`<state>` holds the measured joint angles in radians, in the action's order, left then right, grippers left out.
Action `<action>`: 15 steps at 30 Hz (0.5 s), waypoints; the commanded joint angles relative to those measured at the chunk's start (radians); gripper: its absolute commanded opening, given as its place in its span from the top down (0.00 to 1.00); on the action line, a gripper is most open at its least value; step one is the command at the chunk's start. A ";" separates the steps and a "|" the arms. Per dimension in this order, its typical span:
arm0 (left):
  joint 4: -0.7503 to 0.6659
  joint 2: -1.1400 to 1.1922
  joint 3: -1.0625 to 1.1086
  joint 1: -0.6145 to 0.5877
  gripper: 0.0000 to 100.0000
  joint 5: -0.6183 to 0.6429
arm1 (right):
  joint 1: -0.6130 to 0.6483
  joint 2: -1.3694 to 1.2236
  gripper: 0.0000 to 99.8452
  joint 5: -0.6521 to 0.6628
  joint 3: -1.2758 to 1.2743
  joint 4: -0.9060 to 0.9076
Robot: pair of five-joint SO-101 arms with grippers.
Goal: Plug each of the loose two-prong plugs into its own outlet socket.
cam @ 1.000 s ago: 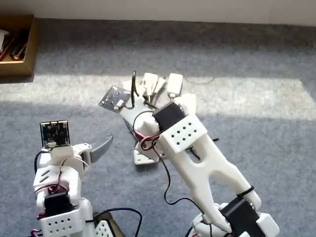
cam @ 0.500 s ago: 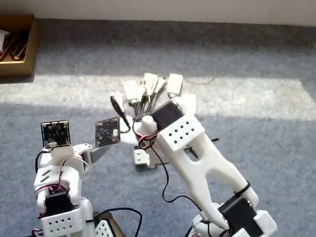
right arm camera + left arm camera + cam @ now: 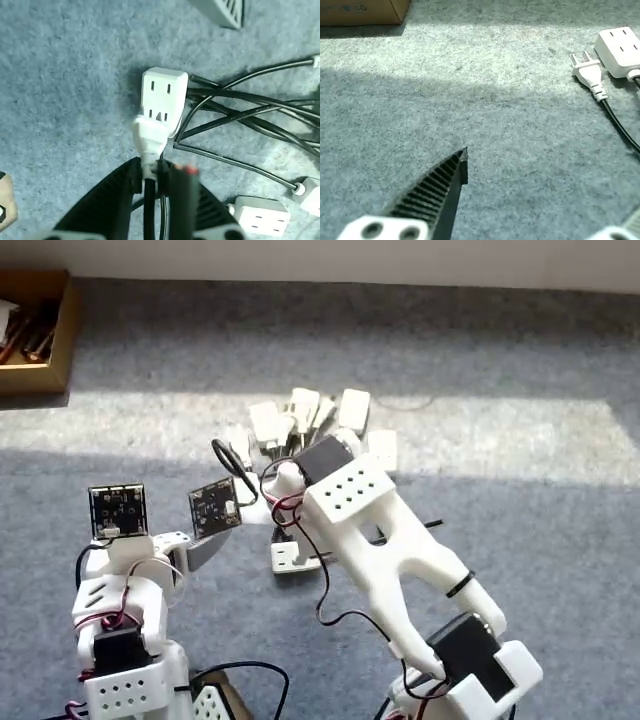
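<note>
My right gripper (image 3: pixel 150 169) is shut on a white two-prong plug (image 3: pixel 150 134) by its neck and black cord. The plug's front end meets the lower socket of a white outlet block (image 3: pixel 164 94) on the carpet; its prongs are hidden. In the high view this outlet block (image 3: pixel 287 558) lies under the right arm's wrist. My left gripper (image 3: pixel 540 195) stands open and holds nothing, low over the carpet at the front left, its dark finger (image 3: pixel 205 546) pointing toward the right arm. A loose white plug (image 3: pixel 587 72) lies beside another outlet block (image 3: pixel 622 45).
Several more white outlet blocks and plugs (image 3: pixel 300 415) lie bunched behind the right arm, with black cords (image 3: pixel 240 110) running across the carpet. Another outlet block (image 3: pixel 260 215) lies close to the right gripper. A wooden box (image 3: pixel 35 330) sits at the far left.
The right arm's wrist turned and came down a little over the near outlet block. The left arm has barely shifted.
</note>
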<state>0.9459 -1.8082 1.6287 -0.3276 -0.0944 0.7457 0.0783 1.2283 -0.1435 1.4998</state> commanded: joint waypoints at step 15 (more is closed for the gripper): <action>0.009 0.001 0.019 0.283 0.49 -0.117 | -0.070 0.010 0.99 0.005 0.048 -0.039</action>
<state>0.9459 -1.8082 1.6456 -0.0959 -0.1956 0.6859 0.0783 1.2283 -0.1435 1.4707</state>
